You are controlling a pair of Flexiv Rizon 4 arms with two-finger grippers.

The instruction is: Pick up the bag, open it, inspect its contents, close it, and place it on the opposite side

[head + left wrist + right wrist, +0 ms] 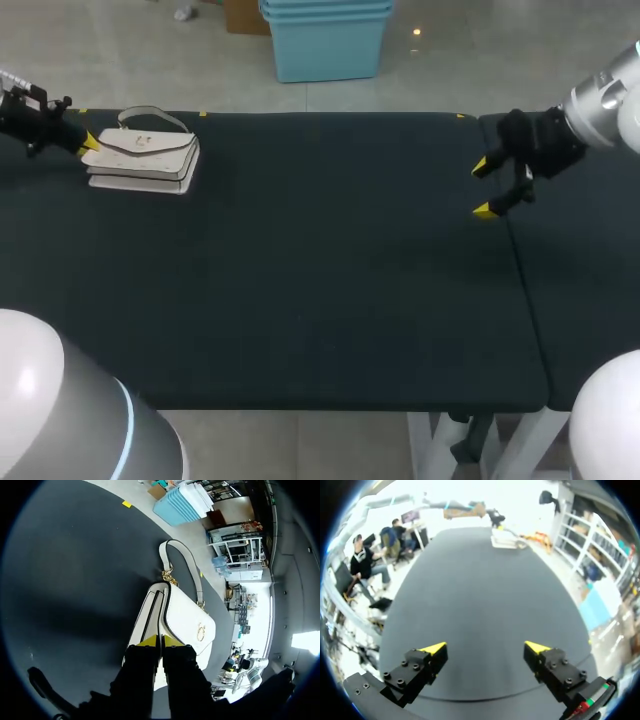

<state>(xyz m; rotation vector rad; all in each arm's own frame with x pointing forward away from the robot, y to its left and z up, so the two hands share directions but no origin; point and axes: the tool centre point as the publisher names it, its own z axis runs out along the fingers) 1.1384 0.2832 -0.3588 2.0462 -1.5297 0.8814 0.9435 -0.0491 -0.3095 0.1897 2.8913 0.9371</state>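
We see the white bag [140, 158] lying flat on the dark surface [320, 290], at its far left part, with the flap [182, 610] facing up. The left claw [161, 640] comes to the bag from the bag's outer end, the end that is turned away from the other arm. In the left wrist view its two yellow tips stand almost together. The dark-trimmed edge of the flap runs straight into the thin slit between them, so this claw is clenched on the bag by that thin edge. On the flap, beyond the claw, there is a golden clasp [200, 630]. At the far end of the bag a short golden chain [169, 576] joins the white strap [187, 562], which bends in an arc over the surface just beside the bag. The right claw [481, 188] is well apart from the bag, over the opposite part of the surface. It is released: its yellow tips stand wide from each other and nothing is between them. In the right wrist view the bag is small and far ahead of this claw, with only bare dark surface between the two.
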